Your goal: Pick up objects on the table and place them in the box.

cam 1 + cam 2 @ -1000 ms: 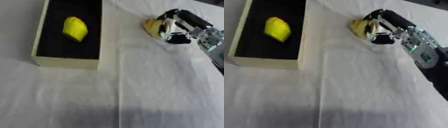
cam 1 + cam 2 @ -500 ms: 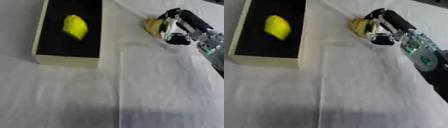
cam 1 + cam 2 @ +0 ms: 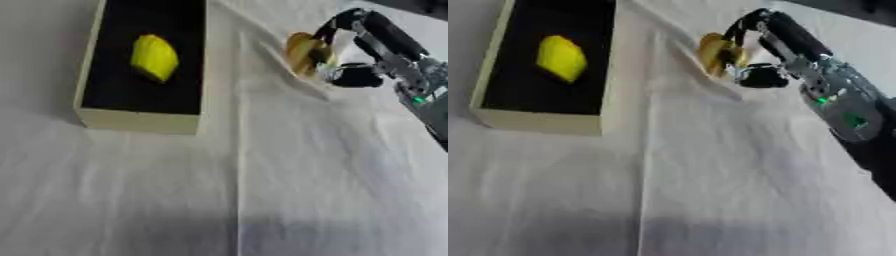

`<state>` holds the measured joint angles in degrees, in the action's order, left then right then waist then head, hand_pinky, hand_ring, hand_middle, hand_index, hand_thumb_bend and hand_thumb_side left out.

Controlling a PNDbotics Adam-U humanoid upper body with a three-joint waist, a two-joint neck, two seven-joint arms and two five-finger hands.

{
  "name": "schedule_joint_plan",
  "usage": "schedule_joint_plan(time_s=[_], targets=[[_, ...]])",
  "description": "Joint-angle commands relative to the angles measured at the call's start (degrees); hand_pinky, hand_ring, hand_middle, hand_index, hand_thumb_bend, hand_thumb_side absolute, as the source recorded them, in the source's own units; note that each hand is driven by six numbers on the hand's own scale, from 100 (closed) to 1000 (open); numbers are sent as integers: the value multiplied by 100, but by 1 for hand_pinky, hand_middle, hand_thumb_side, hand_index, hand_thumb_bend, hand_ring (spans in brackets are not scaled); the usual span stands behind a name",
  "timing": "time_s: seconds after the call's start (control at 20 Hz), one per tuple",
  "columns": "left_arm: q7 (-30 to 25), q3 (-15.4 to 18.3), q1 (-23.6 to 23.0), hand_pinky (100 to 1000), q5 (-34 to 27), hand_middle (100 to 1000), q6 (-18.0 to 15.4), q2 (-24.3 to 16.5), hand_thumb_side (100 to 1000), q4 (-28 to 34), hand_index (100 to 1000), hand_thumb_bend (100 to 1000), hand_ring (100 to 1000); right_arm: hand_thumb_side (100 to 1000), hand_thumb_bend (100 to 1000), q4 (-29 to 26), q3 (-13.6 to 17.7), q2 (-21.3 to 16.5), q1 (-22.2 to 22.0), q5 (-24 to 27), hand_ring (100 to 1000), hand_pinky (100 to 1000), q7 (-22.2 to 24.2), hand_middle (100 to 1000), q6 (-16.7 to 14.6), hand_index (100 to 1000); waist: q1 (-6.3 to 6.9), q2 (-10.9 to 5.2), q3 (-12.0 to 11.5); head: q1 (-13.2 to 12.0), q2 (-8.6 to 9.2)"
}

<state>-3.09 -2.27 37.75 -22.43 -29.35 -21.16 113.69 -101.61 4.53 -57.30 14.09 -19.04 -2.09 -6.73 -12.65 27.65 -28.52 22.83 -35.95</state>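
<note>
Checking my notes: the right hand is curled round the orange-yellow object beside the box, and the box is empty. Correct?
Not quite. The box is not empty: a yellow object lies inside, as the left eye view shows. The right hand is indeed curled round the orange-yellow object beside it.

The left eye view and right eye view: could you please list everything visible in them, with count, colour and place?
box: one, cream walls, black inside, on the table's far left.
yellow object: one, yellow, lying inside the box.
yellow-orange object: one, yellow-orange, right of the box, held between the fingers and thumb.
tablecloth: one, white, creased, covering the table.
right robot hand: one, black and silver, entering from the right, fingers curled round the yellow-orange object.
left robot hand: not in view.
</note>
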Motion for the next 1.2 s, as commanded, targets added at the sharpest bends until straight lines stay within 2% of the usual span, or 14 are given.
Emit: schedule_joint_plan(time_s=[0.05,0.35,0.55,0.85,1.1,1.2], targets=[[22,5,24,745,-64,655,21,-140,608,90,840,100,748,203,100,-226,109,-320,22,168,714,804,-104,100,27,379,82,-217,37,6,-67],[22,-8,7,745,-108,656,43,-141,608,90,840,100,750,200,100,-459,86,-436,69,418,714,806,-157,100,40,382,130,-329,80,13,-82],[21,-26,52,746,-150,657,40,-124,610,90,840,100,751,227,100,-649,-9,-483,301,745,716,811,-35,100,36,382,131,-356,55,41,-89],[-83,-168,234,747,-318,659,3,-49,612,90,841,100,751,305,100,-681,-330,-429,1251,1442,715,816,292,100,34,376,118,-408,-153,255,-73],[-186,-268,412,750,-545,662,-114,19,611,90,842,100,754,294,100,-605,-733,-229,1960,1773,714,817,613,100,58,375,94,-468,-432,573,1],[-213,-306,477,751,-654,662,-165,40,612,90,843,100,755,281,100,-522,-880,-163,2134,1731,714,817,747,100,86,377,66,-487,-544,674,1]])
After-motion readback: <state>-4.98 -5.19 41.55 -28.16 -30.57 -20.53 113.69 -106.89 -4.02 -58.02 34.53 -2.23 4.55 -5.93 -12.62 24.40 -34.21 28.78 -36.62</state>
